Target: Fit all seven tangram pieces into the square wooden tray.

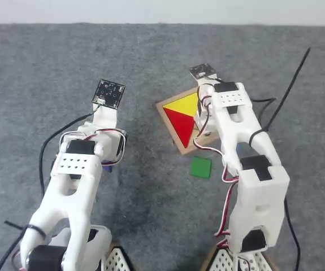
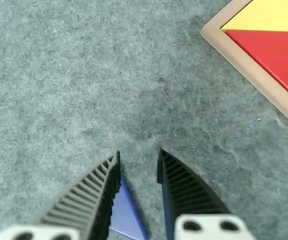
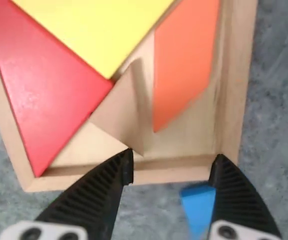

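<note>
The square wooden tray (image 1: 172, 129) lies on the grey carpet and holds a yellow triangle (image 1: 187, 104) and a red triangle (image 1: 182, 125). In the right wrist view an orange piece (image 3: 184, 60) lies along the tray wall (image 3: 234, 75), and a pale wood-coloured triangle (image 3: 123, 117) sits tilted in the tray's corner area. My right gripper (image 3: 174, 167) is open just above that corner's rim, with a blue piece (image 3: 198, 207) on the carpet outside the tray by one finger. My left gripper (image 2: 138, 162) is open low over the carpet, with a dark blue triangle (image 2: 126, 217) between its fingers. A green square (image 1: 200, 167) lies near the tray.
The right arm (image 1: 247, 141) stretches over the tray's right half and hides it from above. The left arm (image 1: 77, 175) stands to the tray's left. Cables trail beside both arms. Open carpet lies between the arms and beyond the tray.
</note>
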